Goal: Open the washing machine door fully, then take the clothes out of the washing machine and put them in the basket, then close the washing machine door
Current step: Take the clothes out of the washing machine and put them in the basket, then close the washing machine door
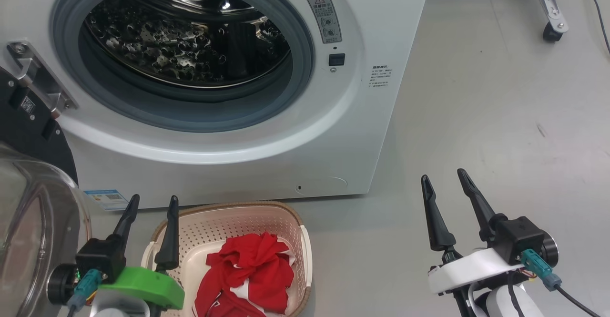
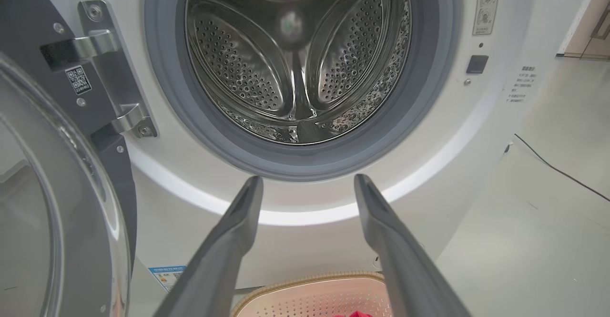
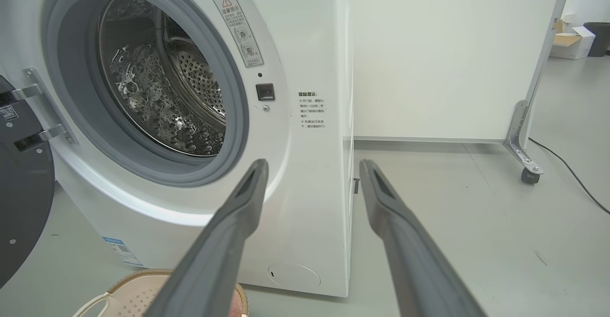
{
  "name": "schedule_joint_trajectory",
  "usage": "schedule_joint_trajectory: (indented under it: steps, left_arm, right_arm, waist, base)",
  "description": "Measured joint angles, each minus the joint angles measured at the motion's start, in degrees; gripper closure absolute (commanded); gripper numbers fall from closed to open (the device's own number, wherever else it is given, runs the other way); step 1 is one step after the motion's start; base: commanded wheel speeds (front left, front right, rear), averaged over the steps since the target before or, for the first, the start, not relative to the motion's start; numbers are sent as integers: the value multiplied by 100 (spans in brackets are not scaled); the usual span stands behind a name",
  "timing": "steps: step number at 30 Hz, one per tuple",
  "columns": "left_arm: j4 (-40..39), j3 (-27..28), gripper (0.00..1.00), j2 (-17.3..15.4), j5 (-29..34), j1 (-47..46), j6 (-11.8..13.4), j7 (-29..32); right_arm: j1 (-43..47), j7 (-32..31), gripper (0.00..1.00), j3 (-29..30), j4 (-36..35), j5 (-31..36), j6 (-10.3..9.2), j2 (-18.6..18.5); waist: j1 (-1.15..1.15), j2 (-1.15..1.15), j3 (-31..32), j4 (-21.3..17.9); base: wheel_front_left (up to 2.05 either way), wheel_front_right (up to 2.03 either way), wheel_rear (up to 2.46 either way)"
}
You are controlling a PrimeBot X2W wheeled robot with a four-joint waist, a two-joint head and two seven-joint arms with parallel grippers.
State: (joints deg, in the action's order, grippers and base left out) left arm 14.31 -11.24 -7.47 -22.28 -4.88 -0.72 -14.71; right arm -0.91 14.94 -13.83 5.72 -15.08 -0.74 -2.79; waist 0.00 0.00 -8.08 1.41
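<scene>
The white washing machine (image 1: 371,31) stands in front of me, its steel drum (image 1: 186,35) bare inside the grey gasket. Its door (image 1: 33,231) hangs swung open at the left, glass bowl bulging toward me, black rim (image 3: 21,202) at the left in the right wrist view. On the floor before the machine, the cream basket (image 1: 290,217) holds the red and white clothes (image 1: 250,267). My left gripper (image 1: 152,201) is open just left of the basket, between it and the door. My right gripper (image 1: 443,176) is open over bare floor to the right.
Grey floor spreads to the right of the machine. A white panel on a castor leg (image 1: 553,26) stands at the back right, with a black cable (image 1: 595,7) trailing beside it. A blue label (image 1: 107,199) marks the machine's lower left corner.
</scene>
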Motion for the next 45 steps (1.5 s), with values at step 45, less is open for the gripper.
schedule_joint_trajectory:
  steps: [45]
  left_arm:
    - [-1061, -77, 0, 0, 230, 970, 326, 110]
  right_arm:
    - [393, 0, 0, -10, -115, -13, -121, 20]
  waist:
    - [0, 0, 367, -122]
  base:
    - [0, 0, 0]
